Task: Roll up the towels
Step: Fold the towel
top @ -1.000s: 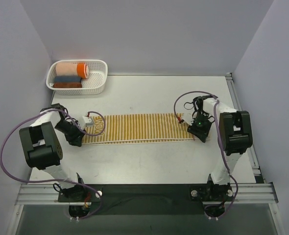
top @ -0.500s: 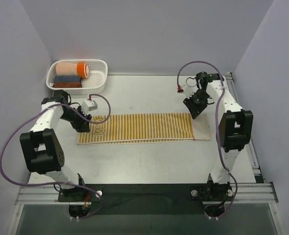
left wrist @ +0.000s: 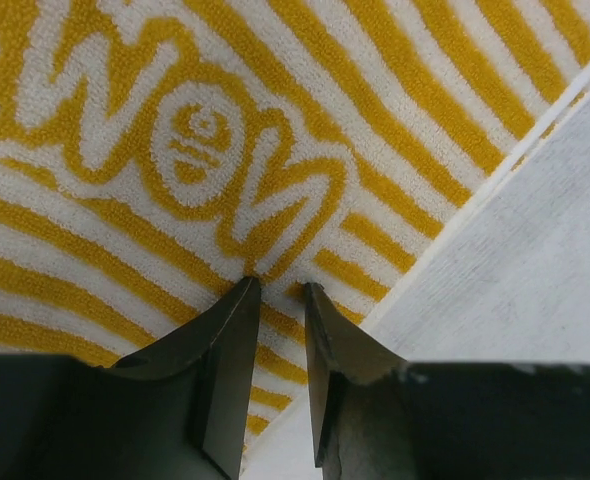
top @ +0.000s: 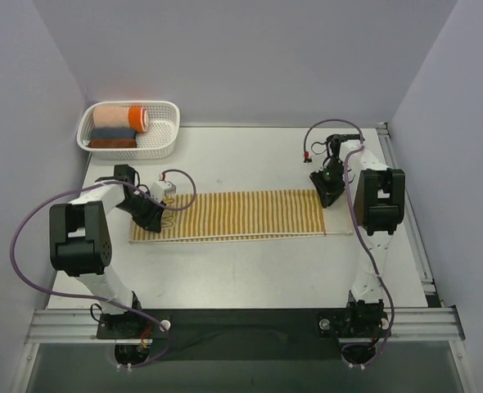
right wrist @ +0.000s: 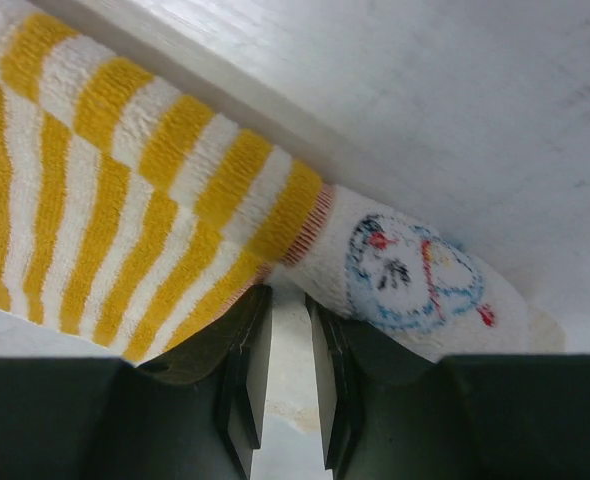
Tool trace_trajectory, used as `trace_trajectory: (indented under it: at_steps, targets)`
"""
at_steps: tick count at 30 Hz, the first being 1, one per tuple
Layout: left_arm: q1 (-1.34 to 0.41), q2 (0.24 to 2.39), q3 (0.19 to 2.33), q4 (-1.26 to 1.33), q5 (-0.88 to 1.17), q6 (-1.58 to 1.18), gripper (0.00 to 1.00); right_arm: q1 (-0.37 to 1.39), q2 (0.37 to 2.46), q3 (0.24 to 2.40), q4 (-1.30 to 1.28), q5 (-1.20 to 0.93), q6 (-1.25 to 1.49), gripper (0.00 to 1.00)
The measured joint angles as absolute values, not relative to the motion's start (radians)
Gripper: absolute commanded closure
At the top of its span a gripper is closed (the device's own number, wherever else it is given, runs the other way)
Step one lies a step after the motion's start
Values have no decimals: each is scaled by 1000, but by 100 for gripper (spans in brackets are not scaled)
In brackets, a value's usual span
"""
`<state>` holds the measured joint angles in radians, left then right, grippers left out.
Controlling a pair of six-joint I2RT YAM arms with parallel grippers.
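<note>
End effectors bracket the work. Left end effector (left wrist: 280, 287) sits at the 9 o'clock end, jaws narrowly apart, tips on cloth, gripping nothing. Right end effector (right wrist: 288, 292) sits at 3 o'clock, jaws nearly together; whether cloth is caught cannot be told. On the table (top: 250, 155), the towel (top: 241, 214) lies flat, unrolled. Step in hand: seizing an end. Next: pinch the edge beside the cartoon figure (right wrist: 415, 270), then turn it toward 9 o'clock.

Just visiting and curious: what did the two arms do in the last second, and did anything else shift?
The left gripper slid from the left edge of the towel onto its lettered end. The right gripper left the near right corner, swung back, then settled at the far right corner. Neither clearly grips it. The towel still lies flat; the basket of rolls stayed put.
</note>
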<state>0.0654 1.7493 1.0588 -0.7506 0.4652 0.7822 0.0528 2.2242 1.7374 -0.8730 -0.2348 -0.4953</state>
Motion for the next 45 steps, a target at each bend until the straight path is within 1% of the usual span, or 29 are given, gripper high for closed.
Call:
trace_trajectory:
  at_steps: [1,5,7,8,11,12,14,17,19,20,23,26,31,33,37,42,45]
  targets:
    - [68,1747,1056,-747,463,791,64,45,2222,1737,-873,-235,-493,76]
    - [59,1727,1047,-749,463,827,55,34,2193,1700,-855,-271,-503,73]
    - [38,1698,1043,-752,466,834,53,41,2133,1635,-851,-309,-521,74]
    - [18,1676,1043,-752,469,834,53,49,2093,1599,-850,-328,-534,76]
    - [-81,1594,1052,-751,505,830,53,99,1941,1497,-852,-384,-588,82]
    - [-116,1570,1059,-752,528,825,52,123,1890,1471,-852,-399,-608,82]
    - [-168,1544,1081,-751,587,807,52,176,1797,1418,-846,-416,-638,83]
    - [-177,1542,1105,-739,666,757,49,262,1733,1357,-828,-417,-656,81]
    - [-175,1542,1102,-727,697,733,49,317,1734,1319,-800,-410,-653,78]
    - [-180,1537,1085,-702,707,725,49,347,1741,1295,-779,-402,-649,75]
    - [-212,1491,989,-627,708,720,49,412,1769,1262,-737,-368,-630,70]
    - [-231,1429,903,-598,704,732,48,468,1793,1252,-684,-327,-608,69]
    - [-229,1350,850,-547,682,773,47,558,1821,1253,-604,-257,-574,69]
    - [-223,1327,836,-534,681,782,45,595,1840,1253,-576,-224,-569,69]
    - [-163,1275,802,-526,696,785,44,647,1870,1253,-542,-179,-568,69]
    - [-71,1232,798,-522,731,755,44,675,1888,1256,-522,-147,-568,69]
    - [-51,1220,798,-521,741,743,43,676,1908,1269,-517,-136,-569,73]
